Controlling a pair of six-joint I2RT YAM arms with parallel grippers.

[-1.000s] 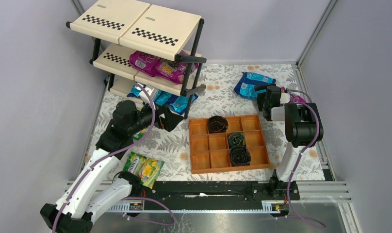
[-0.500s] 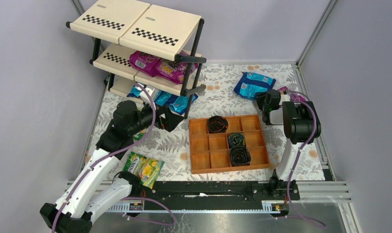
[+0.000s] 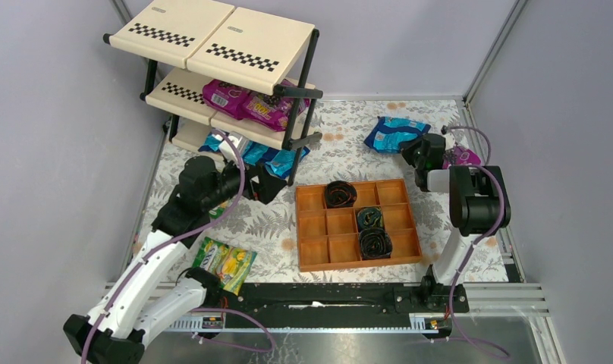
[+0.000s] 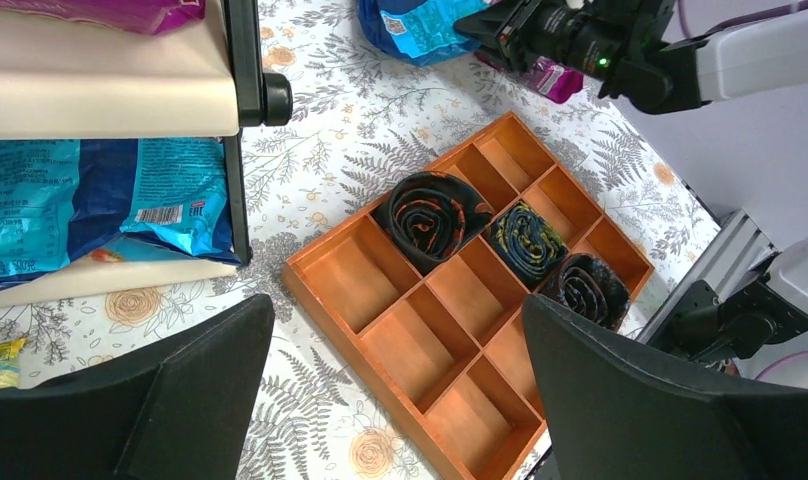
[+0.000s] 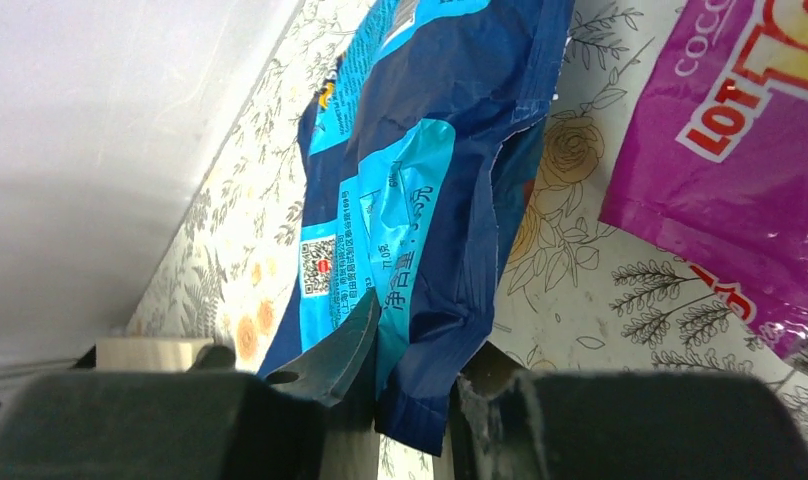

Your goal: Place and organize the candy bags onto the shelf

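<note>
Near the far right corner of the tabletop [image 3: 326,144], the right gripper [image 5: 405,405] has its jaws narrow, pinching the near hem of a blue bag [image 5: 430,150]. The packet's near end is raised in the jaws and the rest lies on the cloth, so its crimped edge is probably the only part two fingers can get around. A magenta bag [image 5: 740,150] lies just beside it toward the right edge, apart from the jaws and untouched.

The shelf [image 3: 212,38] stands at the far left corner, well apart from this grasp. That likely explains the left gripper [image 3: 267,186]: its jaws are wide and hold nothing as it hovers between the shelf's front posts and the tray [image 3: 311,227]. It seems to be waiting there, perhaps to take the bag across. A green-yellow bag [image 3: 226,262] lies at the near left edge, by the left arm's base.

On the shelf, the middle tier holds the purple packets [image 3: 246,102] side by side. The bottom tier holds the blue packets [image 4: 80,200], one corner jutting past the front edge. The sorting looks to be by colour, so the pinched bag probably belongs on the bottom tier.

The tray sits mid-table toward the near edge. Three of its compartments hold dark rolls [image 3: 369,220], one apiece, and no candy is in it.
</note>
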